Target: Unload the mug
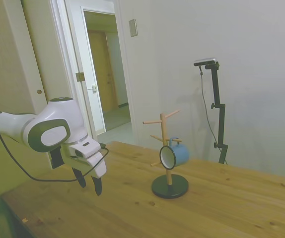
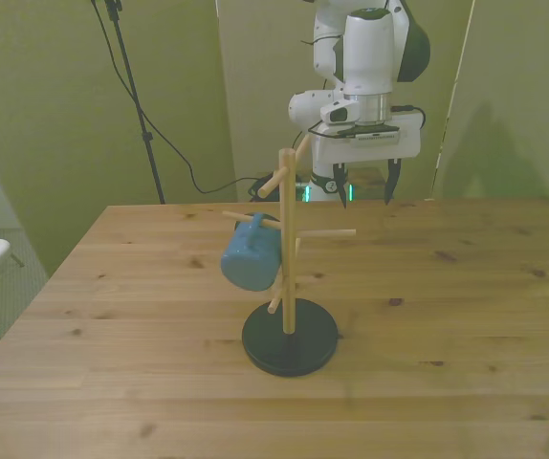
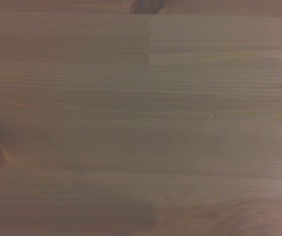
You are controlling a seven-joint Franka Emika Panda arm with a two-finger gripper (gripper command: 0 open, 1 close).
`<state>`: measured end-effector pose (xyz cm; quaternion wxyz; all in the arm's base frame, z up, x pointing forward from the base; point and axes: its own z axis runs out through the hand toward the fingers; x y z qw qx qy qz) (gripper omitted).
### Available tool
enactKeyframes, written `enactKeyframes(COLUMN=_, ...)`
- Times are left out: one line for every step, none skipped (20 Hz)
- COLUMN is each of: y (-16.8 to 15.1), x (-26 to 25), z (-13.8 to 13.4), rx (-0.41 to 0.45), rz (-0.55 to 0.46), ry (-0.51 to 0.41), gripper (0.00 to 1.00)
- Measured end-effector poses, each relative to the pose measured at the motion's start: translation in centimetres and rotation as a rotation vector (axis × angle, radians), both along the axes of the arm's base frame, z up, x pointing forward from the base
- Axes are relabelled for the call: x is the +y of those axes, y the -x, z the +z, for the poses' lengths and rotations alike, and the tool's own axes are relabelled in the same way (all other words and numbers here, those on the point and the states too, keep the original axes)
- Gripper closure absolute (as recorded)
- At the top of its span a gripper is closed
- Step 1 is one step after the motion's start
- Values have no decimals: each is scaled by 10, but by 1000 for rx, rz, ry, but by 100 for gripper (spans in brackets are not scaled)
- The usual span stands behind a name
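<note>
Mug (image 1: 175,154) is hanging by its handle from a lower peg of the rack (image 1: 165,140), so you are looking at a task that has not yet begun: nothing is lifted, nothing is set down. Reading the side view from left to right, you are seeing the gripper (image 1: 89,184) hovering above the table (image 1: 232,208), its two dark fingers spread apart and holding nothing; then a stretch of bare wood; then the rack standing upright on its round black base (image 1: 170,186), with the mug's white mouth turned toward the camera. Gripper and mug are standing well apart.

In the front view, again left to right, you are finding the mug (image 2: 251,253) on the front view's left side of the rack's post (image 2: 289,249), its blue bottom facing the camera, and the gripper (image 2: 362,186) behind the rack and slightly toward the front view's right, fingers wide.

The wrist view is showing only blurred table (image 3: 141,118) planks, so the camera is not yet pointing at the mug.

As for contents, the mug's inside is appearing plain white and empty in the side view. The remaining pegs are carrying nothing. What is left, by judgement: approaching, gripping the mug, sliding it off its peg, and placing it on the table.
</note>
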<state>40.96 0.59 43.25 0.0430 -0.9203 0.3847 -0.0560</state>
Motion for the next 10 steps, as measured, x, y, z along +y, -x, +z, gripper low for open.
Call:
enactKeyframes(y=0, x=0, z=0, rx=0, rz=2, ry=3, gripper=0)
enactKeyframes(y=-1, x=-1, z=0, rx=-5, rz=2, ry=7, gripper=0)
enactKeyframes(y=-2, x=-3, z=1, rx=-17, rz=-1, ry=7, gripper=0)
enactKeyframes(y=-3, x=-5, z=1, rx=-29, rz=-6, ry=6, gripper=0)
enactKeyframes(y=-3, x=-8, z=2, rx=-42, rz=-13, ry=4, gripper=0)
enactKeyframes(y=-3, x=-12, z=2, rx=-58, rz=-22, ry=2, gripper=0)
enactKeyframes(y=-3, x=-18, z=1, rx=-79, rz=-35, ry=0, gripper=0)
enactKeyframes(y=-2, x=-25, z=1, rx=-100, rz=-50, ry=-2, gripper=0)
enactKeyframes(y=0, x=-32, z=1, rx=-124, rz=-66, ry=-3, gripper=0)
enactKeyframes(y=2, x=-40, z=2, rx=-153, rz=-82, ry=-1, gripper=0)
